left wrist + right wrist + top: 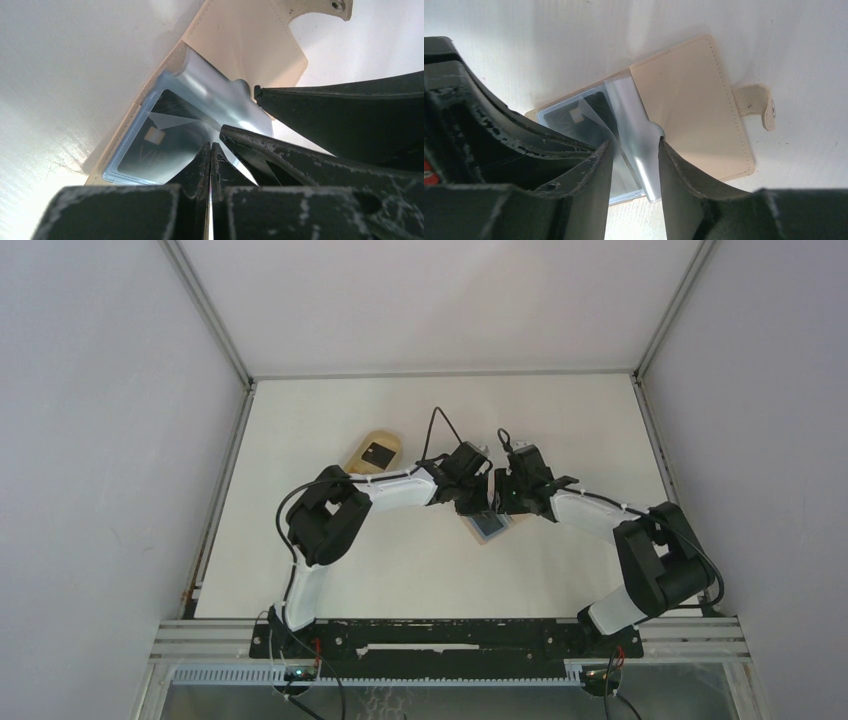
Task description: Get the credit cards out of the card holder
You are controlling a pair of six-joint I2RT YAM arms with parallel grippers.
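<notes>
The tan card holder (pixel 694 100) lies open on the white table, its snap tab (pixel 756 102) pointing away. Clear plastic sleeves are sewn inside it. A credit card (pixel 574 116) with a gold chip sits in the bottom sleeve (pixel 155 145). One sleeve leaf (pixel 644 150) is lifted between the fingers of my right gripper (pixel 634 150), which stand apart; the right finger touches its notch. My left gripper (pixel 211 150) is shut, tips down on the card's sleeve, and a clear leaf runs up to them. From above, both grippers (pixel 472 502) (pixel 502 500) meet over the holder (pixel 490 527).
An oval tan tray (pixel 373 452) with a dark square thing in it stands behind and left of the holder. Metal frame rails (pixel 225 490) border the table left and right. The two arms arch in from both sides and crowd the middle.
</notes>
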